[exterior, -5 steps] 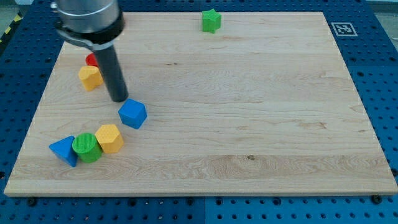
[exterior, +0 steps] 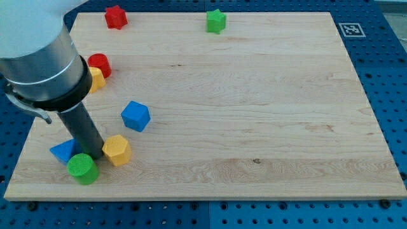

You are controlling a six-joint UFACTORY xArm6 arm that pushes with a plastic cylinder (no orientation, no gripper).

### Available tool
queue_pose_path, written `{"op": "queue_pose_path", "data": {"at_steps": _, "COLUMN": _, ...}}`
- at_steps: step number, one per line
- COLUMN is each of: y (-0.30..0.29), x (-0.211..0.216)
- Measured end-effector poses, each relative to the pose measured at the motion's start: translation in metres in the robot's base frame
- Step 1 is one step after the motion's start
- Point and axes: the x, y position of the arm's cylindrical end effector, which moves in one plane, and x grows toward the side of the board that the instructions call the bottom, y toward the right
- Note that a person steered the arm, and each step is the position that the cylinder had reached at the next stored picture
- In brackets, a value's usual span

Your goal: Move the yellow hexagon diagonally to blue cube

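The yellow hexagon lies flat on the wooden board, toward the view's bottom left, just below and to the left of the blue cube, with a narrow strip of bare wood between the two. It is a squat block with no clear long axis; one flat side faces the view's bottom and a corner points toward the view's right.

My tip stands just to the left of the yellow hexagon, touching or nearly touching its left side; the exact contact cannot be made out. The rod holds nothing, being a bare pushing end with nothing to clasp.

Taking the blue cube as landmark: a blue triangular block sits well to its lower left, partly hidden behind the rod. A green cylinder lies lower left of the cube too, just below my tip. A red cylinder rests up and to the left of the cube, with a second yellow block touching it, shape partly hidden. A red star sits far above the cube, and a green star far to its upper right.
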Motion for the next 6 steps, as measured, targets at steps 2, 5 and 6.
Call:
{"op": "queue_pose_path", "data": {"at_steps": 2, "y": 0.024, "x": 0.0}}
{"op": "queue_pose_path", "data": {"at_steps": 5, "y": 0.136, "x": 0.015}}
{"op": "queue_pose_path", "data": {"at_steps": 6, "y": 0.176, "x": 0.015}}
